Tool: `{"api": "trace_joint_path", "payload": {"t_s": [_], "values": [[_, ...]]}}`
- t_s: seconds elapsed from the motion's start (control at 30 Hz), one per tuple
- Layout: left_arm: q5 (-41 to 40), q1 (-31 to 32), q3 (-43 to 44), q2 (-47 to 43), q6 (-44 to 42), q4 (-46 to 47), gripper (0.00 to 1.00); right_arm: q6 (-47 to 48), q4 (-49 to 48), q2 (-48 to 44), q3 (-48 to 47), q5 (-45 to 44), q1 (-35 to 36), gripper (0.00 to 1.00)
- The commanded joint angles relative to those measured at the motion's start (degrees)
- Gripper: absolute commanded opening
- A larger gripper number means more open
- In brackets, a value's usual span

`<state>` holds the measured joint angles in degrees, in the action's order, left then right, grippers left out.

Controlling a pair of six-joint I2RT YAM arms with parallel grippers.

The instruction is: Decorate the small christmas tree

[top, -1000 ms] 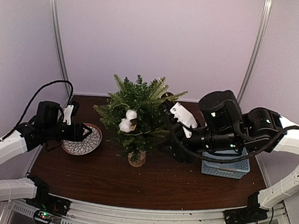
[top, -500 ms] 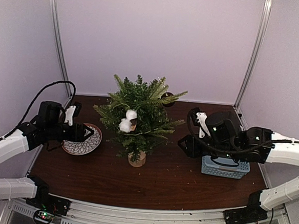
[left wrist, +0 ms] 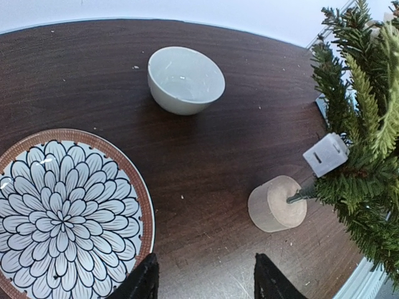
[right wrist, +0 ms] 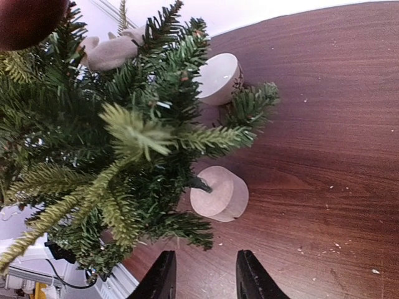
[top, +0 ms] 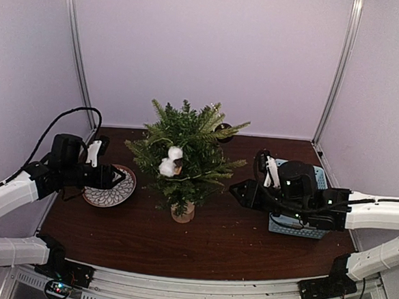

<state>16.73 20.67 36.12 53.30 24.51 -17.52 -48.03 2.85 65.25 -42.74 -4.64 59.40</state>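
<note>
The left gripper (left wrist: 206, 285) hovers low with its jaws partly apart and nothing between them; only the dark table (top: 247, 245) shows in the gap. Beneath it, to the left of its fingers in the wrist view, lies a flower-patterned plate (left wrist: 62, 212) whose brown rim reaches almost to the left finger. Farther ahead of this gripper a white bowl (left wrist: 186, 80) stands upright on the wood.

To the gripper's right and a little ahead is the small christmas tree (top: 185, 152). Its pale round stump (left wrist: 277, 204) rests on the table, near the gripper but apart from it. A small white block (left wrist: 325, 154) sits among the lowest branches just above the stump.

The right gripper (right wrist: 206, 280) faces the tree from the opposite side, so the tree stands between the two grippers. Its jaws are also parted, by a moderate gap, and they hold nothing. The stump lies just ahead of its fingertips without touching them. The green branches spread ahead and to the left in its wrist view.

High on the side of the tree nearer this gripper hangs a dark red ball (right wrist: 28, 18). Pale fluffy ornaments (top: 171, 162) sit on the side away from it. Behind the right gripper, under its arm, is a blue basket (top: 303, 228).
</note>
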Motion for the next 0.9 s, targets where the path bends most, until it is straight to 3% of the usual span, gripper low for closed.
{"api": "trace_joint_path", "payload": {"t_s": [0.0, 0.5, 0.67, 0.87], "values": [[0.84, -0.36, 1.42, 0.23, -0.97, 0.61, 0.52, -2.94, -9.09, 1.13, 1.27, 4.19, -0.8, 0.36], [0.51, -0.36, 1.94, 0.49, -1.33, 0.29, 0.52, -5.9, -14.8, 5.88, 2.58, 8.24, -3.03, 0.26], [0.41, -0.36, 1.84, 0.62, -1.38, 0.5, 0.52, -6.34, -13.16, 4.52, 3.14, 7.7, -3.5, 0.44], [0.76, -0.36, 1.52, 1.09, -1.07, 0.88, 0.52, -7.09, -13.52, 4.61, 3.95, 9.02, -3.6, 0.38]]}}
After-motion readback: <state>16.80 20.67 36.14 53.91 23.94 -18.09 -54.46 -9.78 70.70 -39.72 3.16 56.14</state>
